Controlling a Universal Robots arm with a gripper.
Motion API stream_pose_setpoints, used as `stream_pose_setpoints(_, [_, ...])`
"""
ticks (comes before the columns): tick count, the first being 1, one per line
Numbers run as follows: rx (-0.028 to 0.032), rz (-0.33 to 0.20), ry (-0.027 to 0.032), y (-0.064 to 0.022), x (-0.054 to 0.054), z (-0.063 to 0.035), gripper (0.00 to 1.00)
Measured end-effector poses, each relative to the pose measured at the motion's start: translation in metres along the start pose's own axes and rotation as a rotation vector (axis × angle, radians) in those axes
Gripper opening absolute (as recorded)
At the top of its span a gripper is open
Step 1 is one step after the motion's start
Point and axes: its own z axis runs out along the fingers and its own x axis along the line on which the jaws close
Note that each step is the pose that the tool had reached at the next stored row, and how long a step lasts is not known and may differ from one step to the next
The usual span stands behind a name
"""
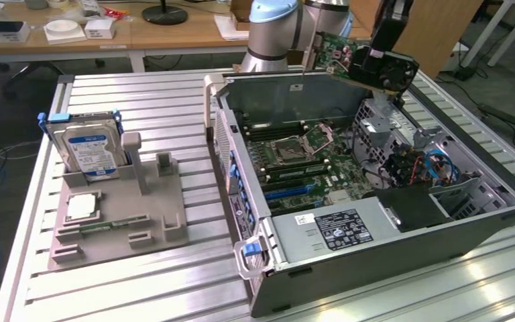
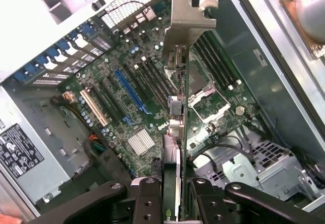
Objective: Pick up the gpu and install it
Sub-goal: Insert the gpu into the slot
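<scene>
The gpu (image 1: 336, 48) is a green circuit board hanging in the air above the back edge of the open computer case (image 1: 472, 231). My gripper (image 1: 354, 65) is shut on it. In the wrist view the gpu (image 2: 175, 132) is seen edge-on between the two black fingers (image 2: 147, 196), its silvery bracket (image 2: 186, 23) at the end away from me. Beneath it lies the motherboard (image 2: 109, 71) with its blue slot (image 2: 129, 89) and black slots. The card is well above the board and touches nothing in the case.
At the exterior view's left, a grey fixture (image 1: 150, 221) holds a silver hard drive (image 1: 88, 151), a processor (image 1: 80, 208) and a memory stick (image 1: 115, 225). The case has a power supply (image 1: 347, 228), a drive cage (image 1: 391, 127) and cables (image 1: 418, 168).
</scene>
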Motion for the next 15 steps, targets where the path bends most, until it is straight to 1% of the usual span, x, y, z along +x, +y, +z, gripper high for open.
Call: stream_pose_setpoints(15, [-0.0005,-0.172,-0.0019,0.0,0.0,0.0,0.27])
